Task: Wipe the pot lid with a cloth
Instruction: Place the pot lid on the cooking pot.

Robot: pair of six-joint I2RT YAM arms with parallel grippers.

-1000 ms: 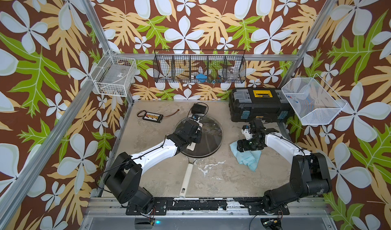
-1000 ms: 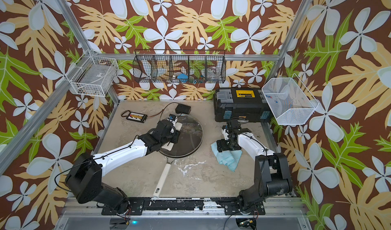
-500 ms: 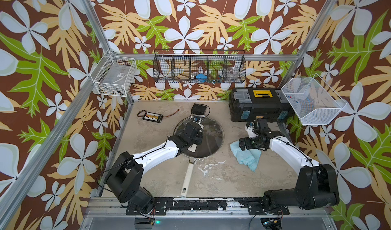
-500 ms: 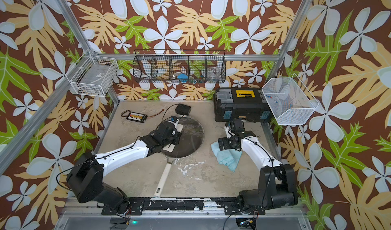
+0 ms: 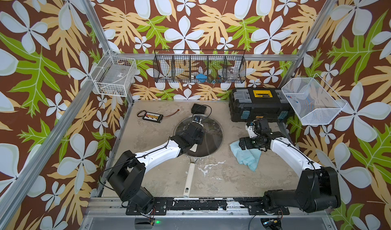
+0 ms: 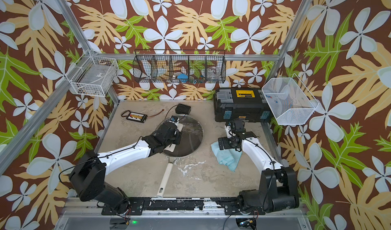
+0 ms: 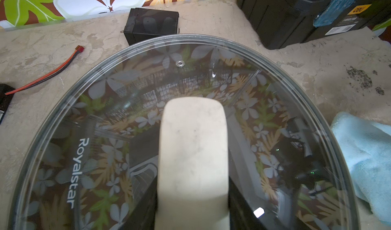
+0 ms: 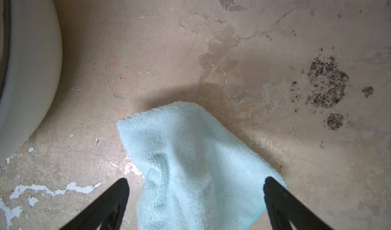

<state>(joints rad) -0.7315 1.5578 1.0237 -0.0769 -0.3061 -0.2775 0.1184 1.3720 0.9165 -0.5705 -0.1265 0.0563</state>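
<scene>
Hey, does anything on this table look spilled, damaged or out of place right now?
Only the table surface: white flaky patches beside the pan handle look like chipped coating or a dried spill, and a black speckled stain lies near the cloth. The pot lid looks intact.

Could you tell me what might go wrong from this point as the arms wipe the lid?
The right gripper stands open astride a raised fold of the cloth; closing there may pinch only a thin layer, which could slip out. The left gripper is shut on the pot lid by its smooth handle alone; wiping pressure might twist the lid or shift it on the frying pan beneath.
</scene>
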